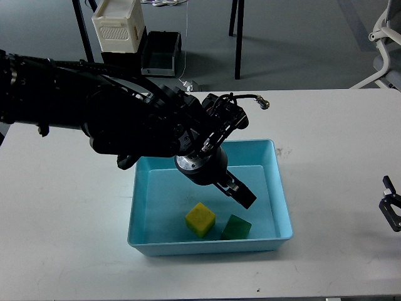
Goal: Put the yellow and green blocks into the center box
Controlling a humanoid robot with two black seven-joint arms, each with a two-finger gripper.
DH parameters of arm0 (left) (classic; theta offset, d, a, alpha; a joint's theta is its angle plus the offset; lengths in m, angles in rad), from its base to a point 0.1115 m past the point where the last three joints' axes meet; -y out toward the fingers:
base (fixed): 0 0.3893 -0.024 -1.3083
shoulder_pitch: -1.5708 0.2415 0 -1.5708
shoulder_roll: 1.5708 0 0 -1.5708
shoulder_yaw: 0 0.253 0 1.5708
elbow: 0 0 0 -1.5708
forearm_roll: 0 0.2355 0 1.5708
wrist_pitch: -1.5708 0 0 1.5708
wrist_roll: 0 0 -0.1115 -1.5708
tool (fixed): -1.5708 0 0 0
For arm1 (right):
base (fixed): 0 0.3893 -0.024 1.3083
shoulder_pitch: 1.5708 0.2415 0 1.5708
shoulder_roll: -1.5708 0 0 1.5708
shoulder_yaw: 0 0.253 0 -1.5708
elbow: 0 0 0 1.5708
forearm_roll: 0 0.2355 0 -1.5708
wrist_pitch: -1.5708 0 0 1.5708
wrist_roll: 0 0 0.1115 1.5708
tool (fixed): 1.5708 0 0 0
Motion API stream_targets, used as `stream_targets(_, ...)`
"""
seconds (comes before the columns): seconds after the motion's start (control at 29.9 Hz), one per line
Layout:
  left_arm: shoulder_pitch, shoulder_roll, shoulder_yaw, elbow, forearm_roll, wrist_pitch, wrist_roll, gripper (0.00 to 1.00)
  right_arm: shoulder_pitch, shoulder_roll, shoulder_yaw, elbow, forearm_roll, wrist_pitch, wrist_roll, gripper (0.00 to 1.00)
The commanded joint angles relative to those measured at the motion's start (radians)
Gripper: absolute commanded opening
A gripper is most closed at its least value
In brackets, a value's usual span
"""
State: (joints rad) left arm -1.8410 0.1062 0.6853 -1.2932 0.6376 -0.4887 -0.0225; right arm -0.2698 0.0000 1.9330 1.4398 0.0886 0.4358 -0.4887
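Observation:
The yellow block and the green block lie side by side on the floor of the light blue box, near its front wall. My left gripper hangs inside the box just above and behind the green block, holding nothing; its dark fingers are hard to tell apart. My right gripper shows only partly at the right edge of the table, far from the box.
The box sits on a white table. Behind the table, on the floor, stand a cream crate, a dark bin and table legs. A white chair is at the far right.

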Motion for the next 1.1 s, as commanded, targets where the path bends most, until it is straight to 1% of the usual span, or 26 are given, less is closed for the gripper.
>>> stream_targets(0.0,-0.041,0.055,-0.082,0.008,-0.025,0.000,-0.013,1.00,-0.003,0.000,0.001,-0.001,-0.001,0.000,0.000,1.00)
stream_targets(0.1,-0.060,0.118,-0.179,0.009,-0.064,0.000,-0.037,1.00,-0.003,0.000,0.003,0.001,-0.001,0.000,0.000,1.00)
stream_targets(0.2,-0.064,0.193,-0.245,0.018,-0.128,0.000,-0.050,1.00,-0.002,0.000,0.006,0.004,0.000,0.000,0.000,1.00)
stream_targets(0.4,-0.017,0.340,-0.334,0.042,-0.410,0.000,-0.057,0.99,0.011,0.000,0.000,0.011,-0.001,-0.002,0.000,1.00)
stream_targets(0.47,0.029,0.378,-0.384,0.045,-0.525,0.000,-0.062,0.99,0.014,0.000,0.000,0.014,-0.001,-0.002,0.000,1.00)
stream_targets(0.5,0.057,0.392,-0.418,0.048,-0.577,0.000,-0.076,0.99,0.014,0.000,0.000,0.016,-0.001,-0.002,0.000,1.00)
stream_targets(0.57,0.109,0.412,-0.495,0.067,-0.653,0.000,-0.124,0.99,0.021,0.000,0.000,0.018,-0.001,-0.002,0.000,1.00)
stream_targets(0.6,0.140,0.421,-0.535,0.089,-0.682,0.018,-0.154,0.99,0.026,0.000,0.000,0.018,-0.001,-0.002,0.000,1.00)
stream_targets(0.7,0.239,0.444,-0.656,0.185,-0.733,0.044,-0.227,0.99,0.037,0.000,0.003,0.022,0.000,-0.002,0.000,1.00)
stream_targets(0.77,0.308,0.460,-0.742,0.236,-0.749,0.041,-0.261,0.99,0.049,0.000,0.003,0.031,0.000,-0.002,0.000,1.00)
stream_targets(0.87,0.434,0.487,-0.858,0.258,-0.753,0.035,-0.283,0.99,0.057,0.000,0.003,0.053,-0.001,-0.006,0.000,1.00)
stream_targets(0.97,0.543,0.510,-0.926,0.259,-0.753,0.033,-0.281,1.00,0.058,0.000,0.003,0.067,-0.001,-0.009,0.000,1.00)
stream_targets(1.07,0.606,0.517,-0.969,0.261,-0.754,0.021,-0.283,1.00,0.058,0.000,0.003,0.068,-0.001,-0.009,0.000,1.00)
